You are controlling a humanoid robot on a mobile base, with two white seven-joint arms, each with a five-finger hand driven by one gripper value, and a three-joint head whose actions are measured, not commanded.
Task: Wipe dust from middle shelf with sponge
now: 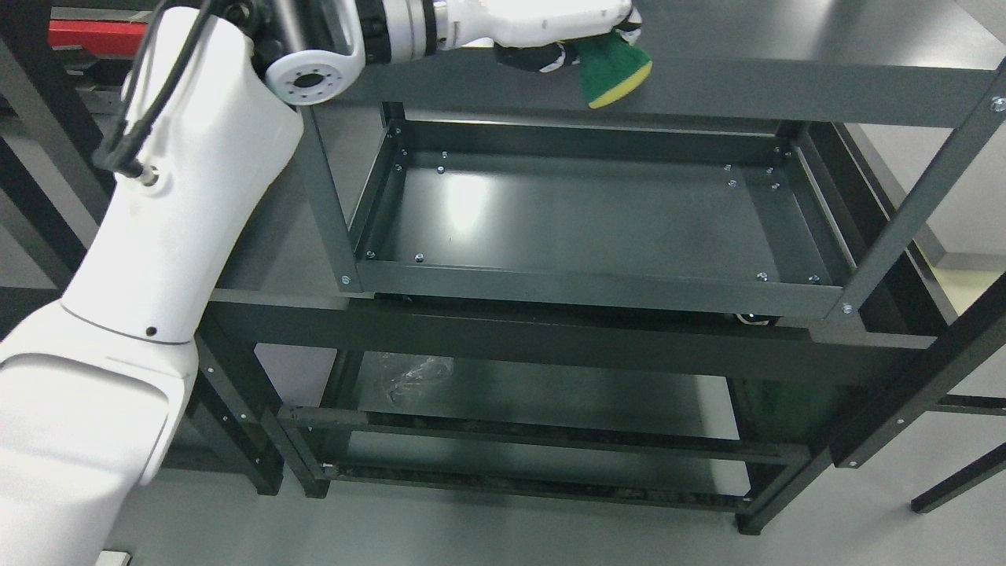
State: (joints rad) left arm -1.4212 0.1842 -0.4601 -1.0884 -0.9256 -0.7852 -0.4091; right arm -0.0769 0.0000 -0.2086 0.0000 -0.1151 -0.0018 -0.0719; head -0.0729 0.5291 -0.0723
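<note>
Left hand (pixel 550 31) at top of view, fingers clamped on green-and-yellow sponge (pixel 614 72); sponge hangs over front edge of the dark grey upper shelf (pixel 786 86). Shelf below it (pixel 581 220) glossy, catches glare, screws along rim. Crumpled clear plastic (pixel 409 373) lower down. Grey floor (pixel 471 527) underneath

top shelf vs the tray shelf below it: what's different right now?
The flat dark-grey metal top shelf has the left hand holding the green and yellow sponge at its front edge; the recessed dark-grey metal tray shelf below has nothing on it. The top shelf is a flat slab; the tray shelf has raised rims with visible screws. The tray shelf shows a bright glare patch. Both are dark-grey metal.
</note>
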